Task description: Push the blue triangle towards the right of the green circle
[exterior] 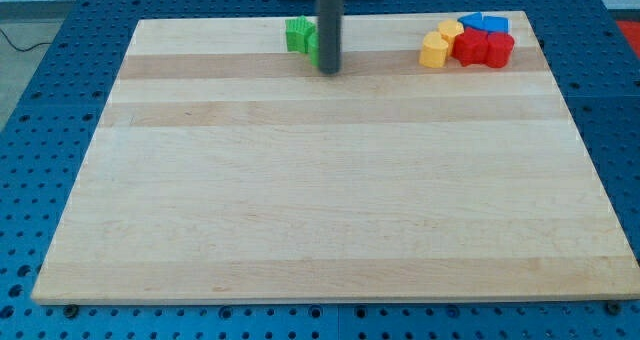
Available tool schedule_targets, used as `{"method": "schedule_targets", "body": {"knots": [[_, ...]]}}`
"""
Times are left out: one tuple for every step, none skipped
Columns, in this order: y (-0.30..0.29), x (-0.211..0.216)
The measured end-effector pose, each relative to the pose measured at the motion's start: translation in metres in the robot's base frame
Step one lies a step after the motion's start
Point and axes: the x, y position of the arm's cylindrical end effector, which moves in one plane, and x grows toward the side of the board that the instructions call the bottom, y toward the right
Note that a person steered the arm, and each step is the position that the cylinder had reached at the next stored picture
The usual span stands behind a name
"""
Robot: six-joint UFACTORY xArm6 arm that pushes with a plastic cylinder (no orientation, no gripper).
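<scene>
My tip (328, 70) rests on the wooden board (320, 200) near the view's top, about midway across. A green block (313, 48), its shape hard to make out, sits right against the rod's left side and is partly hidden by it. A second green block (297, 34), star-like, lies just up and left of it. The blue triangle (470, 21) is far to the right of my tip, at the top of a tight cluster, with another blue block (496, 25) beside it.
The cluster at the view's top right also holds two yellow blocks (433, 51) (451, 30) and two red blocks (470, 47) (499, 50), all touching. The board lies on a blue perforated table (40, 130).
</scene>
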Motion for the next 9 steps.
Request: {"method": "schedule_targets", "body": {"knots": [[-0.018,0.001],[0.001,0.013],[0.028,0.012],[0.053,0.008],[0.052,-0.034],[0.051,-0.091],[0.077,-0.111],[0.154,-0.111],[0.282,-0.112]]}}
